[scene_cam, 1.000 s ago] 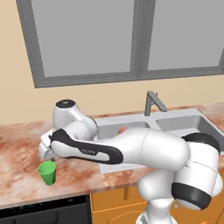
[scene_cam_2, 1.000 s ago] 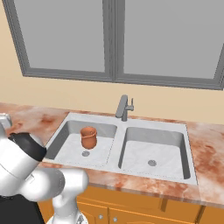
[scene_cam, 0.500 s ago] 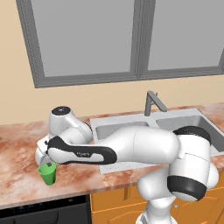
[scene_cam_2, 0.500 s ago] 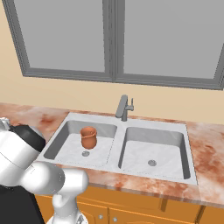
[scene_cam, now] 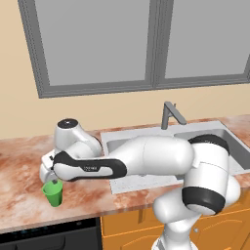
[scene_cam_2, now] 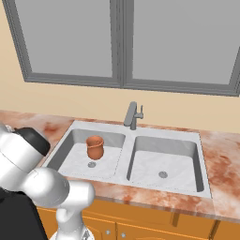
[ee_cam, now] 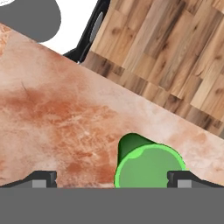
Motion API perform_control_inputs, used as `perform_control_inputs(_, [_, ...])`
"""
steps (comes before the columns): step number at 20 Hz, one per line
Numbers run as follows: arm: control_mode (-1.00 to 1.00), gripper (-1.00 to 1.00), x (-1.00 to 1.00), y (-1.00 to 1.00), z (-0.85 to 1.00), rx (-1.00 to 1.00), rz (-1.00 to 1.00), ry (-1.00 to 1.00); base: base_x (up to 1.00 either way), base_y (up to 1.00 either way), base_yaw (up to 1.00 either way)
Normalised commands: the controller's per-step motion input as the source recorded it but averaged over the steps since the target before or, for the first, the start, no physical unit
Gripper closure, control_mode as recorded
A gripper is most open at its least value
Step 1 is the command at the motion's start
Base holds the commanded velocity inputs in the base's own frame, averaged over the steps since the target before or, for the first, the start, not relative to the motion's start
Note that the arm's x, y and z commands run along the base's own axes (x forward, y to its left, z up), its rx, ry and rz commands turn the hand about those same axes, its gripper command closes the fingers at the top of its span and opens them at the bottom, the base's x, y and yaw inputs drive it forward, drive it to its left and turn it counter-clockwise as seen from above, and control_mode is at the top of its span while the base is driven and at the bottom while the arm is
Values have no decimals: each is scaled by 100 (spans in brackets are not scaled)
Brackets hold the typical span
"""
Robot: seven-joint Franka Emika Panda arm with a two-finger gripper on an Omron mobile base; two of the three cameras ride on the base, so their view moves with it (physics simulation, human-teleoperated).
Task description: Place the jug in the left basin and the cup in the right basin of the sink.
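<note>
Bench: a reddish-brown marbled stone bench (scene_cam_2: 220, 154) was seen running below a grey-framed window (scene_cam_2: 123, 42), with orange wooden cabinet fronts (scene_cam_2: 154, 229) beneath it.
Sink: a light grey double-basin sink (scene_cam_2: 201, 159) with a flat rim was set into the bench, and an angular grey faucet (scene_cam_2: 132, 115) was mounted at the middle of its back edge.
Left basin: the light grey rectangular basin (scene_cam_2: 110, 161) was seen with a round drain; the jug was standing in it.
Right basin: the similar-sized light grey rectangular basin (scene_cam_2: 180, 161) was seen with a round drain in its floor.
Arm: the white arm (scene_cam: 146, 156) was stretched low across the front of the sink towards the left stretch of the bench.
Jug: a small terracotta-brown rounded jug (scene_cam_2: 94, 147) with a narrower neck and flared rim was standing upright in the left basin, just behind the drain.
Cup: a small bright green tapered plastic cup (scene_cam: 52, 192) was standing upright on the bench, well left of the sink and near the front edge; in the hand view its open rim (ee_cam: 148, 168) was seen from above.
Hand: the hand (ee_cam: 111, 180) was held just above the cup with its fingers spread wide apart; the cup lay off-centre in the gap, close to one fingertip (ee_cam: 183, 179), and was not gripped.
</note>
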Motion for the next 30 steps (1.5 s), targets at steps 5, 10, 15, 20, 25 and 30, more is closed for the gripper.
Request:
perform_control_inputs(5, [-100, -100, 16, 0, -4, 0, 0, 0, 0, 0, 0])
perform_control_inputs(10, [-100, -100, 0, 1, -4, 0, 0, 0, 0, 0, 0])
perform_control_inputs(15, [-100, -100, 0, 2, -2, 0, 0, 1, 0, 0, 0])
perform_control_inputs(20, [-100, -100, 0, 1, -3, 0, 0, 0, 0, 0, 0])
perform_control_inputs(25, [-100, -100, 0, 3, -7, 0, 1, 0, 0, 0, 0])
perform_control_inputs(30, [-100, -100, 0, 7, -4, 0, 1, 1, 0, 0, 0])
